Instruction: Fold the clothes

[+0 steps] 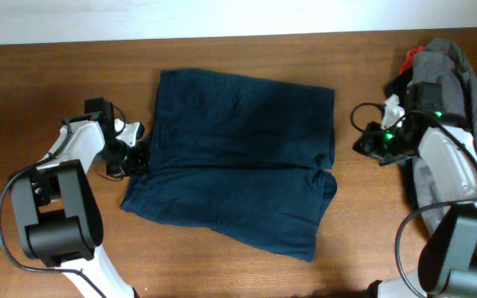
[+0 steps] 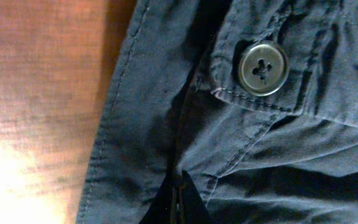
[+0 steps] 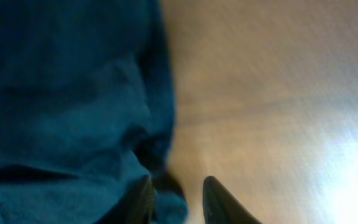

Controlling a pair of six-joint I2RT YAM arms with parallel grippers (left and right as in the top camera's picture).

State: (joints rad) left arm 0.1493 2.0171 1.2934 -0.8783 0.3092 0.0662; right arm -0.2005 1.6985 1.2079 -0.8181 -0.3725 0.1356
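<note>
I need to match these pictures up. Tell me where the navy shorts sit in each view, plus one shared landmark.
Overhead: navy shorts spread flat at the centre of the wooden table.
Left wrist: they fill the right side, button at upper right.
Right wrist: they fill the left half.
Shared landmark: the shorts' edge against bare wood.

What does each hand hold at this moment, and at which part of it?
The left hand is shut on the shorts at their left edge, near the button. The right hand holds nothing; its fingers stand apart beside the fabric.
</note>
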